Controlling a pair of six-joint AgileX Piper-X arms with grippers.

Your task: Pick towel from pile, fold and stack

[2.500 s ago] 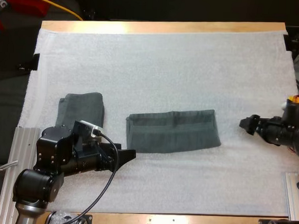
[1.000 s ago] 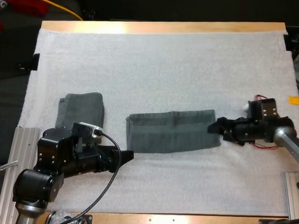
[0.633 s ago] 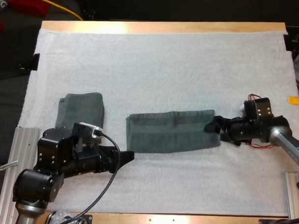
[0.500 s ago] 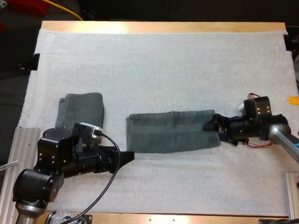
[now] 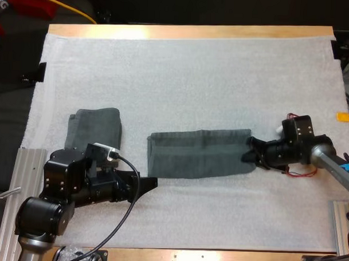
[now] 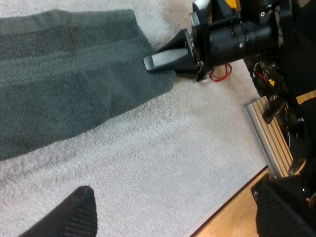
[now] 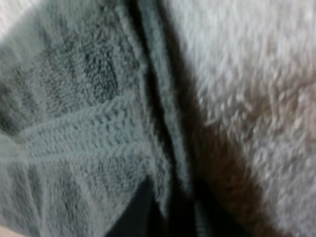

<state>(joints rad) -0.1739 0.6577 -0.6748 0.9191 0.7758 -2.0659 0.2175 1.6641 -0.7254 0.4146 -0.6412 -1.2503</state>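
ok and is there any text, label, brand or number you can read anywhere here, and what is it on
None. No words, labels, brands or numbers can be read on the long towel, the folded towel, the white mat, the left arm or the right arm.

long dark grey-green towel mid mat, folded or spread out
Folded into a narrow strip: the long dark grey-green towel shows layered edges at its end in the right wrist view.
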